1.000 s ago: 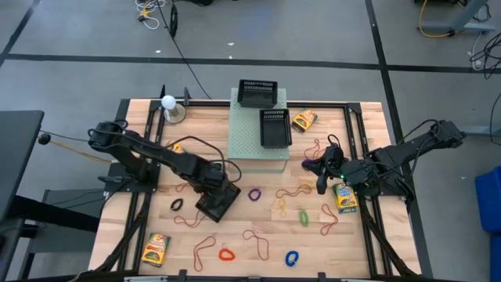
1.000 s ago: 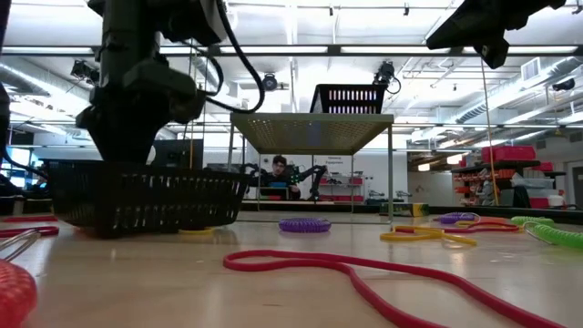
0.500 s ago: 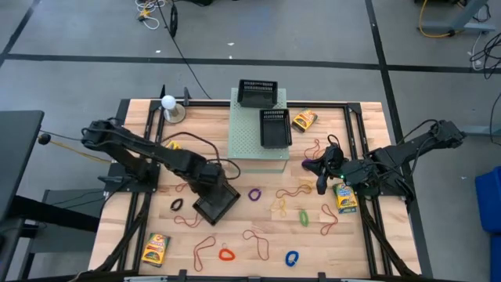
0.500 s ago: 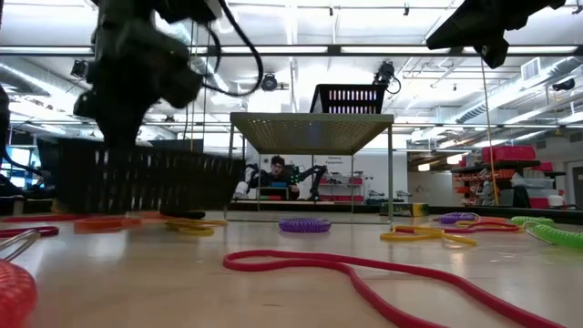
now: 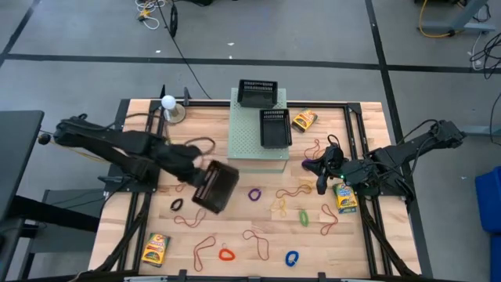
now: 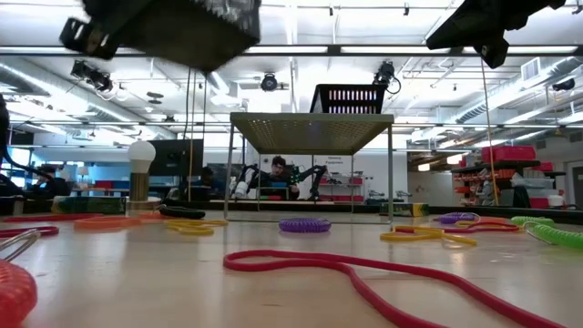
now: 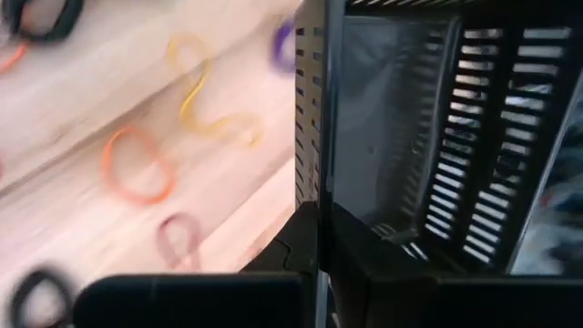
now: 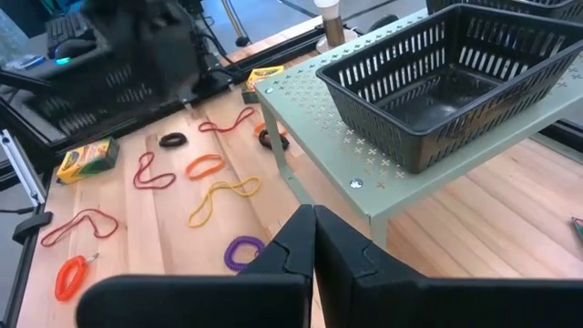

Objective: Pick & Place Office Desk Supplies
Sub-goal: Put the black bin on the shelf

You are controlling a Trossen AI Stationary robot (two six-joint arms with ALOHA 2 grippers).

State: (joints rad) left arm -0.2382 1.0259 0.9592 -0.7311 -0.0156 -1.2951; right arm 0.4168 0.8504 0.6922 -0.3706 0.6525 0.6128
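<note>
My left gripper (image 5: 202, 174), jaws clamped on the wall of a black mesh tray (image 5: 215, 186), holds it lifted above the table's (image 5: 360, 258) left half. My right gripper (image 5: 321, 168), jaws together and empty, hovers at right. Rubber bands (image 5: 293, 192) and crayon boxes (image 5: 156, 249) lie scattered on the wood.

No lettering (crayon boxes (image 5: 156, 249) included) can be read.
</note>
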